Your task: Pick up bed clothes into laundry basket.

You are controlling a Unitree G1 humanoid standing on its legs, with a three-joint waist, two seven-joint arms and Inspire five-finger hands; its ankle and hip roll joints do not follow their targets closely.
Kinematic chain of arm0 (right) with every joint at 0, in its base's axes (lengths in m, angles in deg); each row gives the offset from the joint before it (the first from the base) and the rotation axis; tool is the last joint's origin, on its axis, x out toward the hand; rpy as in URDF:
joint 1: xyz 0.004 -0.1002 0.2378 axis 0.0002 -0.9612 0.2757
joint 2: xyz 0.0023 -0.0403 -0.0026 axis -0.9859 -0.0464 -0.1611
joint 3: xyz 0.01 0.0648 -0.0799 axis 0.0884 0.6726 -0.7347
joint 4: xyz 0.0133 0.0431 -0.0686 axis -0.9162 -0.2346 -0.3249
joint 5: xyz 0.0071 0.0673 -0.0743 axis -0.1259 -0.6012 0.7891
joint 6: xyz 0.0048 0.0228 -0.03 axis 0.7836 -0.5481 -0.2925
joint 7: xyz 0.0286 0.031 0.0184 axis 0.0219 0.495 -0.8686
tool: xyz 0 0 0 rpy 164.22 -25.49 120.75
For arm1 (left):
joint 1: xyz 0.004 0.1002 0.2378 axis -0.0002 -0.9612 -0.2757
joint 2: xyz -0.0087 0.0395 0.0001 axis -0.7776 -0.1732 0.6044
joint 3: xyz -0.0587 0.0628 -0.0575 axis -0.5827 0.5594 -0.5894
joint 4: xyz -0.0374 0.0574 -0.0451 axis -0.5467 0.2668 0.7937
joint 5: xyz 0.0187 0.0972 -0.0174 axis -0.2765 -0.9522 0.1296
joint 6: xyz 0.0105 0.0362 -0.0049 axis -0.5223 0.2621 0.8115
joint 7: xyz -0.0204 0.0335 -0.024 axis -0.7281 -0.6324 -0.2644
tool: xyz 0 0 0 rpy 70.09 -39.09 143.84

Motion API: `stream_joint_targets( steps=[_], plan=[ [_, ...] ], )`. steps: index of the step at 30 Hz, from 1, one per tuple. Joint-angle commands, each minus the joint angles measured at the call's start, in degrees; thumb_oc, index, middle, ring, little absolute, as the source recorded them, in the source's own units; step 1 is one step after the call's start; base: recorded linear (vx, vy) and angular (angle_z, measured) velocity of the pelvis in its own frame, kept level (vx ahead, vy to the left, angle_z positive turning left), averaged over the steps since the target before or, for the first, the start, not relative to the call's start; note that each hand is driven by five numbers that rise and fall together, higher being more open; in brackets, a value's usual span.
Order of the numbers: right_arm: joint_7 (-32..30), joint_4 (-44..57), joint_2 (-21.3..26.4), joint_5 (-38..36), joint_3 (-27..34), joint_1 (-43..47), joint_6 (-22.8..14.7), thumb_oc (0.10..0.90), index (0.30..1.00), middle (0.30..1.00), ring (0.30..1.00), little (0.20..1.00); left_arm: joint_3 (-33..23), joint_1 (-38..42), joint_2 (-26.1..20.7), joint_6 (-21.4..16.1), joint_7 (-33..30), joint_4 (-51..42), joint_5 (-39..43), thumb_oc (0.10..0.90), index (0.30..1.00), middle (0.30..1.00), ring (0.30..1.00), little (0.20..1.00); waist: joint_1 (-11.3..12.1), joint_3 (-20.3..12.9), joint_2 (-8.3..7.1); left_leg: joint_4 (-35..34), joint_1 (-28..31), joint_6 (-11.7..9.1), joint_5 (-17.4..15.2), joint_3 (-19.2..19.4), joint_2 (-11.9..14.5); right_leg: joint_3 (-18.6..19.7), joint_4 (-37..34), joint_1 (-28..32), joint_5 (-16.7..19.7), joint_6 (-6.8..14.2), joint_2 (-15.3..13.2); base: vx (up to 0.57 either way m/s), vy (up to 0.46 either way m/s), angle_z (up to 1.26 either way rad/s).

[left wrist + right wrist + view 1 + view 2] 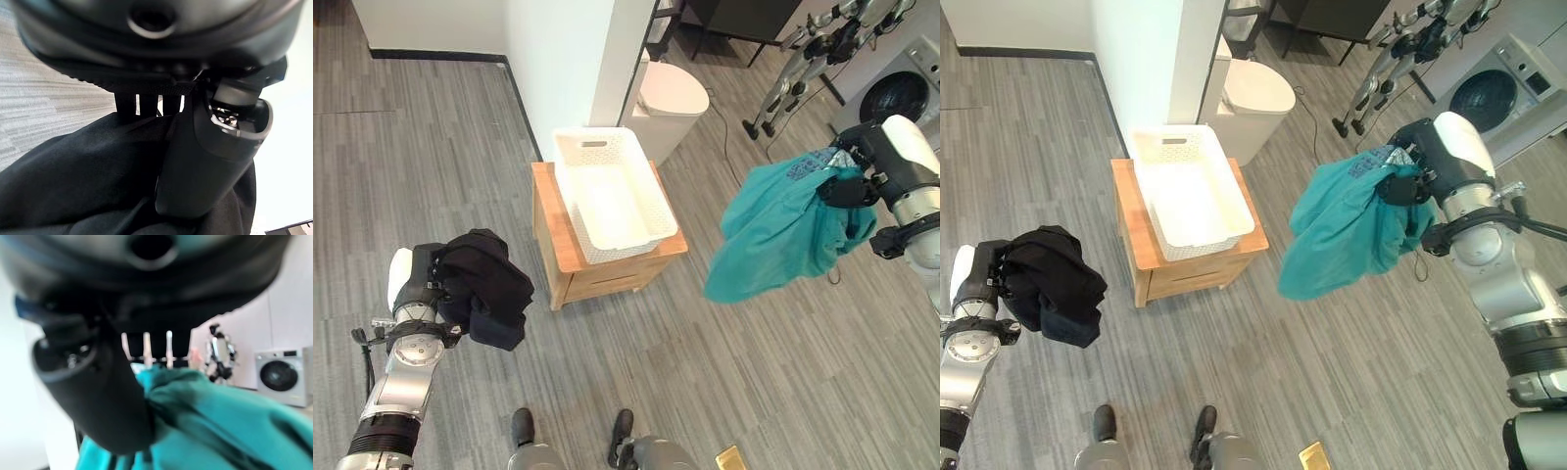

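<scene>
Left eye view: my right hand [847,186] fingers clamp teal cloth [783,230], left hand [431,284] fingers clamp black cloth [484,284]; carry both over basket [612,196] on table [553,235] w/o snagging, then release.

You cannot see the left hand's [438,284] fingers: the bunched black garment [487,284] covers them, and in its wrist view they run into the cloth. The right hand's [1408,186] fingertips are buried in the crumpled teal cloth [1347,230]. The round-doored white washing machine [901,93] is cut off by the picture's edge. The light wooden tabletop [551,220] is largely hidden beneath the white perforated plastic laundry basket [607,191].
</scene>
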Motion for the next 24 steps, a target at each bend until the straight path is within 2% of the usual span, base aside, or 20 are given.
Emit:
stream_joint_targets(
  steps=[1, 3, 4, 6, 9, 11, 12, 13, 14, 16, 17, 18, 19, 21, 23, 24],
  plan=[
    [-4.8, -0.6, 7.7, -1.9, 0.6, 8.0, -1.2, 0.400, 0.300, 0.300, 0.300, 0.300, 2.4, 4.0, -4.9, -5.8, -1.2, -7.3, -1.7, 0.400, 0.300, 0.300, 0.300, 0.300, 1.4, -5.0, 1.79, -0.4, -1.2, -1.5, -3.6, -4.4, 1.0, 5.4, 1.7, -5.6, -1.6, 4.2, 0.6, 0.21, -0.137, 0.63],
    [-4.8, -1.6, 7.7, -1.7, -2.0, 11.2, -1.2, 0.400, 0.300, 0.300, 0.300, 0.300, 2.9, 4.1, -4.2, -6.1, -1.3, -6.8, -1.6, 0.400, 0.300, 0.300, 0.300, 0.300, 1.9, -5.6, 1.18, -0.4, -0.5, -1.4, -4.1, -4.8, 0.9, 5.7, 0.6, -4.8, -0.4, 3.7, 0.0, 0.07, -0.059, 0.53],
    [-4.9, -1.8, 7.7, -1.8, -2.6, 11.9, -1.3, 0.400, 0.300, 0.300, 0.300, 0.300, 2.8, 4.0, -4.1, -6.1, -1.3, -6.8, -1.6, 0.400, 0.300, 0.300, 0.300, 0.300, 1.8, -5.6, 1.26, -0.4, -0.4, -1.4, -4.1, -4.7, 0.9, 5.8, 0.6, -4.7, -0.4, 3.7, 0.0, 0.07, -0.007, 0.23],
    [-4.5, -3.0, 6.9, -0.8, -8.4, 19.0, -1.0, 0.400, 0.300, 0.300, 0.300, 0.300, 3.5, 2.6, -2.9, -6.6, -0.9, -6.1, -0.7, 0.400, 0.300, 0.300, 0.300, 0.300, 2.6, -7.1, 1.45, -0.4, 0.8, -1.1, -5.1, -4.8, 0.6, 5.5, 0.3, -3.2, -0.8, 3.0, -0.3, 0.14, 0.020, 0.10],
    [-4.7, -7.1, 5.9, -0.1, -14.5, 26.3, -0.8, 0.400, 0.300, 0.300, 0.300, 0.300, 3.5, 2.2, -2.0, -6.5, -1.1, -4.3, 0.2, 0.400, 0.300, 0.300, 0.300, 0.300, 2.2, -8.1, 2.14, -0.4, 1.4, -1.2, -5.3, -5.0, 0.6, 5.2, 0.1, -2.2, -1.2, 2.9, -0.3, 0.10, -0.001, 0.11],
    [-4.8, -11.2, 3.3, 0.9, -18.6, 31.7, -0.3, 0.400, 0.300, 0.300, 0.300, 0.300, 4.1, 2.2, -2.0, -6.3, -1.1, -1.7, 0.8, 0.400, 0.300, 0.300, 0.300, 0.300, 2.5, -8.9, 2.55, -0.4, 1.8, -1.2, -5.6, -5.0, 0.4, 5.3, 0.1, -1.3, -1.4, 2.7, -0.5, 0.08, 0.010, 0.16],
    [-5.0, -15.2, -0.5, 2.1, -21.6, 35.6, 0.1, 0.400, 0.300, 0.300, 0.300, 0.300, 4.8, 1.9, -1.9, -5.7, -1.4, 1.2, 1.6, 0.400, 0.300, 0.300, 0.300, 0.300, 2.7, -9.4, 3.18, -0.4, 2.2, -1.0, -5.7, -5.1, 0.2, 5.1, 0.5, -0.8, -1.6, 2.6, -0.8, 0.06, 0.016, 0.10],
    [-5.1, -15.6, -0.7, 2.1, -22.2, 36.3, 0.1, 0.400, 0.300, 0.300, 0.300, 0.300, 4.7, 1.9, -1.7, -5.8, -1.4, 1.3, 1.6, 0.400, 0.300, 0.300, 0.300, 0.300, 2.5, -9.4, 3.31, -0.4, 2.2, -1.0, -5.7, -5.1, 0.2, 5.1, 0.5, -0.7, -1.6, 2.6, -0.8, 0.03, 0.042, 0.00],
    [-5.2, -19.2, -5.1, 4.2, -24.7, 39.7, 0.4, 0.400, 0.300, 0.300, 0.300, 0.300, 5.1, 1.8, -1.8, -5.1, -1.8, 3.5, 2.2, 0.400, 0.300, 0.300, 0.300, 0.300, 2.8, -9.1, 4.30, -0.4, 2.4, -0.6, -5.6, -5.0, 0.1, 5.0, 3.7, -1.4, -1.8, 2.6, -1.0, -0.01, 0.037, 0.01],
    [-5.0, -19.9, -6.8, 4.9, -25.5, 41.0, 0.7, 0.400, 0.300, 0.300, 0.300, 0.300, 4.9, 1.9, -2.1, -4.9, -2.3, 4.5, 2.2, 0.400, 0.300, 0.300, 0.300, 0.300, 2.9, -9.0, 4.92, -0.4, 2.5, -0.4, -5.6, -4.9, 0.1, 5.1, 6.8, -2.6, -2.3, 2.9, -1.0, 0.01, 0.047, 0.01],
    [-5.0, -21.7, -9.5, 6.4, -25.6, 42.3, 1.0, 0.400, 0.300, 0.300, 0.300, 0.300, 4.6, 2.4, -2.5, -4.5, -3.0, 5.5, 2.1, 0.400, 0.300, 0.300, 0.300, 0.300, 2.8, -8.2, 6.20, -0.4, 2.6, -0.4, -5.5, -5.4, 0.1, 5.7, 11.0, -5.0, -2.3, 3.5, -0.6, 0.03, 0.045, -0.02],
    [-5.1, -21.7, -9.6, 6.5, -25.7, 42.3, 1.0, 0.400, 0.300, 0.300, 0.300, 0.300, 4.6, 2.5, -2.4, -4.5, -3.1, 5.5, 2.1, 0.400, 0.300, 0.300, 0.300, 0.300, 2.7, -8.2, 6.21, -0.4, 2.5, -0.4, -5.5, -5.5, 0.1, 5.7, 11.2, -5.1, -2.4, 3.5, -0.6, 0.11, 0.039, -0.06],
    [-5.4, -23.0, -10.6, 6.8, -25.5, 42.5, 1.3, 0.400, 0.300, 0.300, 0.300, 0.300, 4.9, 3.2, -2.7, -4.5, -3.5, 6.1, 1.9, 0.400, 0.300, 0.300, 0.300, 0.300, 2.5, -8.1, 6.65, -0.4, 2.4, -0.5, -5.6, -6.2, -0.2, 6.5, 10.3, -5.3, -2.9, 3.4, -0.2, 0.20, 0.000, 0.09],
    [-5.9, -24.2, -10.0, 6.8, -25.6, 41.9, 1.3, 0.400, 0.300, 0.300, 0.300, 0.300, 5.5, 4.3, -2.9, -4.1, -3.8, 6.3, 1.5, 0.400, 0.300, 0.300, 0.300, 0.300, 1.0, -7.9, 7.72, -0.4, 2.0, -0.6, -5.7, -10.2, -1.4, 13.3, 5.9, -7.1, -2.7, 2.8, 2.1, 0.28, 0.018, 0.41],
    [-4.8, -25.3, -10.9, 7.4, -26.5, 43.8, 1.8, 0.400, 0.300, 0.300, 0.300, 0.300, 5.8, 4.5, -3.8, -4.8, -2.3, 5.6, 1.3, 0.400, 0.300, 0.300, 0.300, 0.300, 1.3, -8.0, 7.70, -0.4, 2.1, -0.6, -6.0, -11.6, -2.1, 14.3, 3.9, -6.2, -2.6, 2.6, 1.9, 0.14, 0.004, 0.87],
    [-5.2, -25.5, -11.6, 6.3, -26.2, 43.0, 1.4, 0.400, 0.300, 0.300, 0.300, 0.300, 6.0, 4.0, -3.2, -4.9, -2.8, 5.6, 1.4, 0.400, 0.300, 0.300, 0.300, 0.300, 1.3, -8.1, 7.85, -0.4, 2.1, -0.6, -6.2, -12.1, -2.4, 14.1, 1.4, -5.3, -1.1, 2.4, 0.9, 0.14, -0.066, 1.02]
  ],
)
